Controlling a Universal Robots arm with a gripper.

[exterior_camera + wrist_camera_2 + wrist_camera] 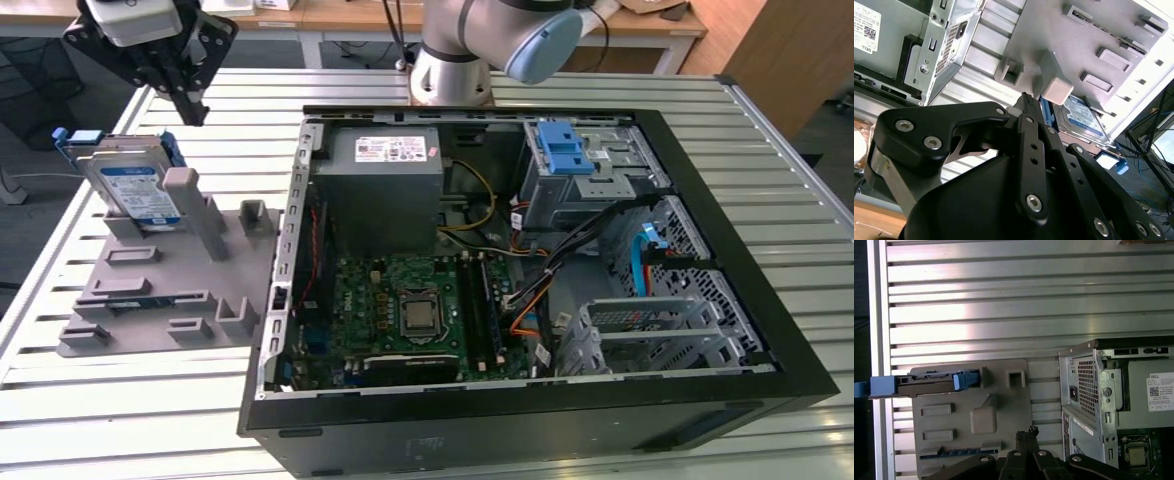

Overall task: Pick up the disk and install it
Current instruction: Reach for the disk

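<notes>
tool up by the disk, nothing grabbed yet
my tool [195,112] hangs with its fingers pinched together and empty, close to the disk [138,190] but not touching it. the disk stands upright in the grey holder [147,300] on the tabletop [134,420], at the exterior view's left of the open pc case [507,415].

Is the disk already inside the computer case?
No, the disk stands upright in a grey holder beside the case, on the exterior view's left.
</notes>
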